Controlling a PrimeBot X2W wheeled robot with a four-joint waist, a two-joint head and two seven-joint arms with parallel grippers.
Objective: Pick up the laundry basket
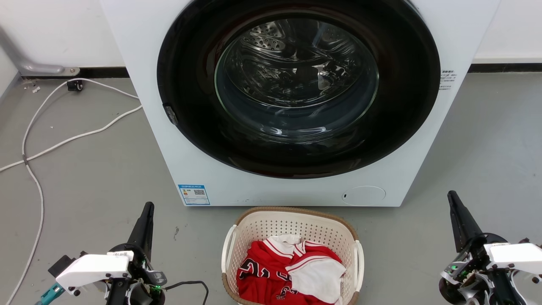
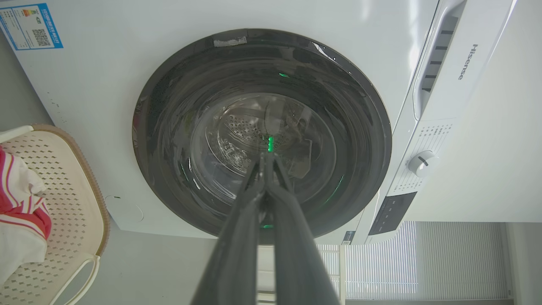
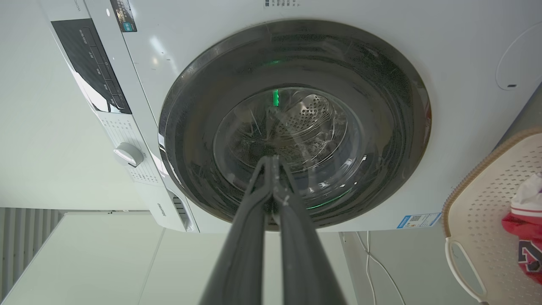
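Head view: laundry basket (image 1: 296, 222) sits on the floor (image 1: 97, 178) just in front of the washer (image 1: 139, 63), near end cut off, red-white jerseys (image 1: 271, 271) inside, left gripper (image 1: 148, 206) and right gripper (image 1: 451, 195) either side, well apart. Left wrist view: fingers (image 2: 239, 237) pinched together, empty, basket half cropped. Right wrist view: same deal.

laundry basket (image 1: 292, 224): cream-white, perforated, brown woven-look rim. clothes (image 1: 271, 271) inside: red and white, striped trim. washer (image 1: 275, 190): white, black door ring. floor (image 1: 84, 178): grey. my left gripper (image 1: 148, 207), right gripper (image 1: 451, 195): dark fingers.
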